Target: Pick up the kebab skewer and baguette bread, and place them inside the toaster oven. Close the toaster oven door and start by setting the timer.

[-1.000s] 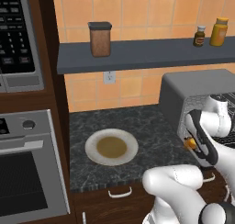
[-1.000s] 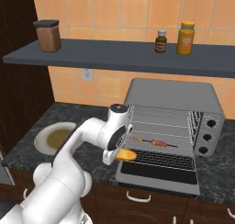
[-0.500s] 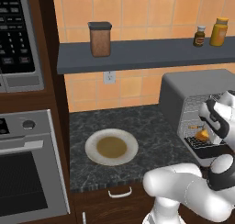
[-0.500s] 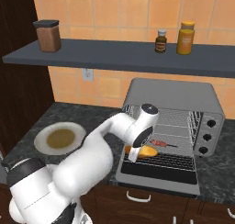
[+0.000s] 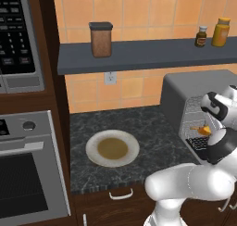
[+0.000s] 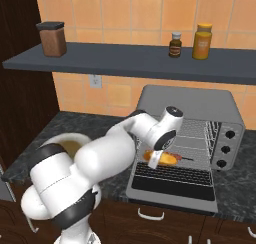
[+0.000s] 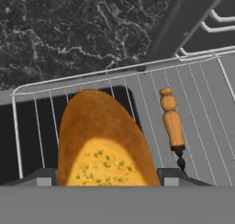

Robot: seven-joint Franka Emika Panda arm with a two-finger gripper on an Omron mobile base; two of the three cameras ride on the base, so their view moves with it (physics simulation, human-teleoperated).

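A: So where is the baguette bread [image 7: 106, 140] right now?

B: It sits between the two fingers of the gripper [image 6: 156, 160], at the mouth of the toaster oven [image 6: 200, 108]. From the hand view the loaf runs straight out between the dark fingertips [image 7: 176, 176], which stand at either side of it, over the wire rack [image 7: 202, 94].

A: Are the fingers pinching it?

B: They are spread about as wide as the loaf and sit close against its sides, but I cannot tell whether they press on it or stand just clear.

A: And the kebab skewer [image 7: 172, 126]?

B: Lying on the rack just beside the bread, its tan wooden handle pointing toward the left side of the rack. In the right base view a thin piece of it pokes out past the loaf.

A: The toaster oven door [image 6: 172, 183]?

B: Folded down flat in front of the oven, resting over the dark speckled counter [image 5: 152, 132].

A: Anything else nearby?

B: A white plate [image 5: 112, 148] with a brownish centre sits on the counter well to the left of the oven. On the shelf [image 6: 125, 63] above stand a brown canister [image 6: 52, 38] and two small bottles [image 6: 202, 40]
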